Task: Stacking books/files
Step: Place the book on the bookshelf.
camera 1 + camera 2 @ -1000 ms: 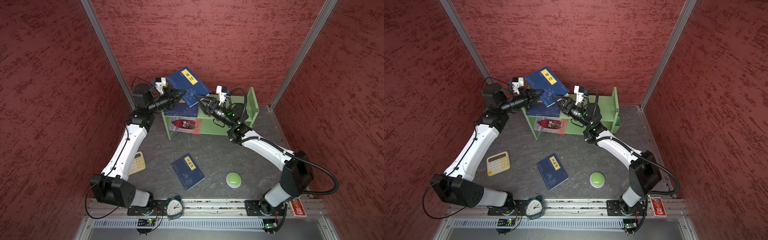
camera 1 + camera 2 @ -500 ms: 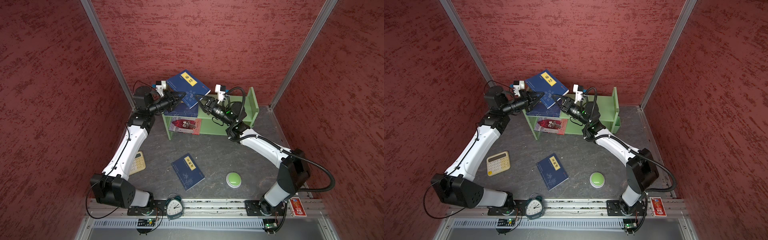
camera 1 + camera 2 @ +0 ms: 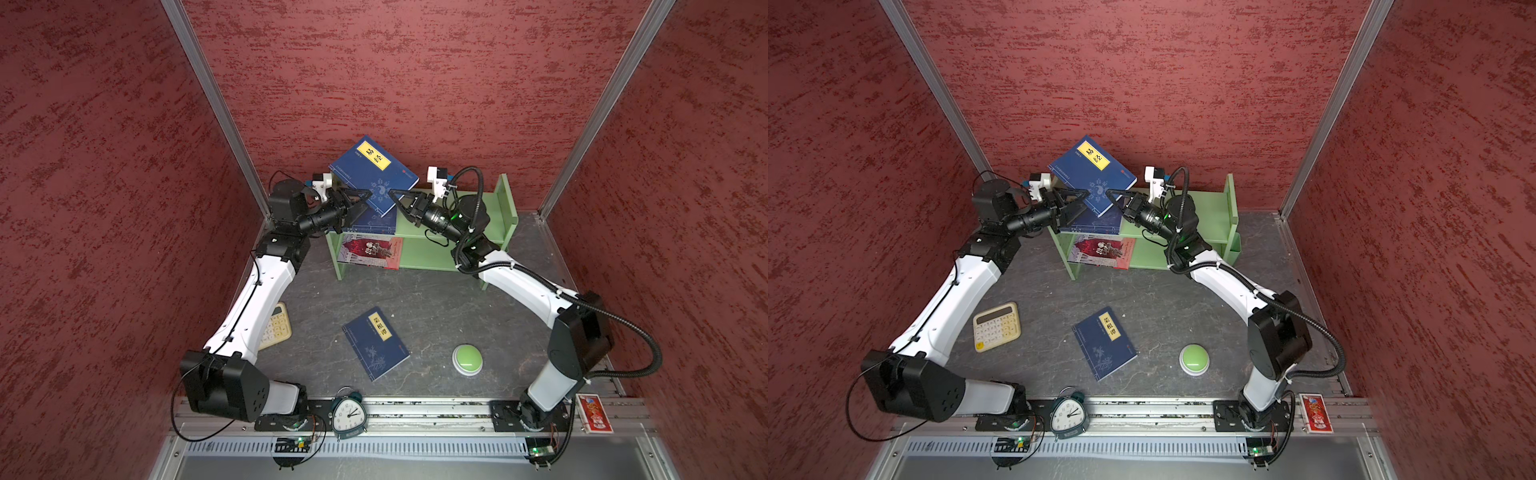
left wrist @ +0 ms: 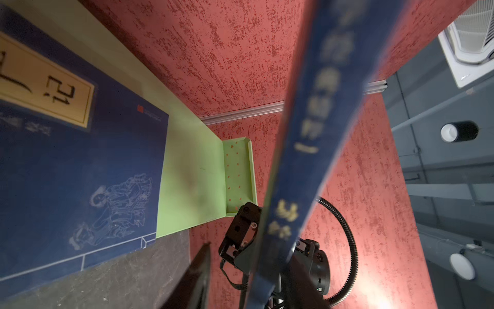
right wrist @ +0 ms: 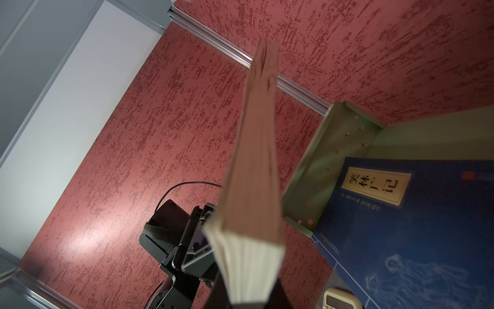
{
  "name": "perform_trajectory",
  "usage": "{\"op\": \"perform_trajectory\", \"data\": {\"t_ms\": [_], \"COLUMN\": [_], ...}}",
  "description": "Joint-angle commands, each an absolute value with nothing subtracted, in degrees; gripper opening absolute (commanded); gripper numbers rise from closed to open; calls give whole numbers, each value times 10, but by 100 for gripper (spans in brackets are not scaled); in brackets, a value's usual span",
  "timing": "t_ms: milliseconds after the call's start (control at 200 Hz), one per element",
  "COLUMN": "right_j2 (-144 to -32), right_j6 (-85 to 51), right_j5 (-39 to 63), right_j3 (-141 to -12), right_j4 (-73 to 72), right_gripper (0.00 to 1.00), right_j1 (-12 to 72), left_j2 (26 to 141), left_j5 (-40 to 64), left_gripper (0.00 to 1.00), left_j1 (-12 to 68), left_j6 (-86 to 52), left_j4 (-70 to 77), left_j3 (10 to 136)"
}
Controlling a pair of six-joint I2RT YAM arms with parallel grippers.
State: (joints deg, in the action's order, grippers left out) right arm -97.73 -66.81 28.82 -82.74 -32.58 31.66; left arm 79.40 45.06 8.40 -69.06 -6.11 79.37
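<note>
Above the shelf [image 3: 457,249], the right gripper [image 3: 394,194] is now pinching the blue book [image 3: 374,166]; the left gripper [image 3: 365,199] is spreading, handing it over.

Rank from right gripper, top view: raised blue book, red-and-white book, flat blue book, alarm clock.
1. raised blue book: held by the right gripper.
2. red-and-white book: on the lower shelf.
3. flat blue book: middle of the table.
4. alarm clock: at the front rail.

Grey tabletop [image 3: 415,299]; on it green shelf [image 3: 508,208], loose navy book [image 3: 376,343], calculator [image 3: 997,327], green button [image 3: 468,359]
</note>
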Motion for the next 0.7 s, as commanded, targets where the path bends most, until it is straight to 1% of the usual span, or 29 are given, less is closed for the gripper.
{"op": "perform_trajectory", "data": {"t_ms": [0,30,85,185,301,506,691], "right_j2": [-958,-957,-952,-943,-938,-948,-978], "right_j6": [-644,-637,-620,-593,-574,-545,-517], "right_j5": [329,336,350,374,414,481,534], "right_j3": [-867,-871,-880,-894,-906,-936,-982], "right_j4": [-308,-293,-259,-192,-126,-50,3], "right_gripper": [6,6,6,6,7,7,8], "right_j1": [304,302,297,283,263,237,225], "left_j2": [774,771,766,747,729,714,721], "left_j5": [461,463,468,488,510,549,551], "left_gripper": [70,75,79,82,82,82,82], "left_j1": [80,77,66,50,30,4,-15], "left_j6": [-677,-671,-655,-620,-586,-536,-522], "left_j4": [-91,-102,-133,-180,-235,-226,-217], "left_j3": [796,799,808,821,841,861,866]}}
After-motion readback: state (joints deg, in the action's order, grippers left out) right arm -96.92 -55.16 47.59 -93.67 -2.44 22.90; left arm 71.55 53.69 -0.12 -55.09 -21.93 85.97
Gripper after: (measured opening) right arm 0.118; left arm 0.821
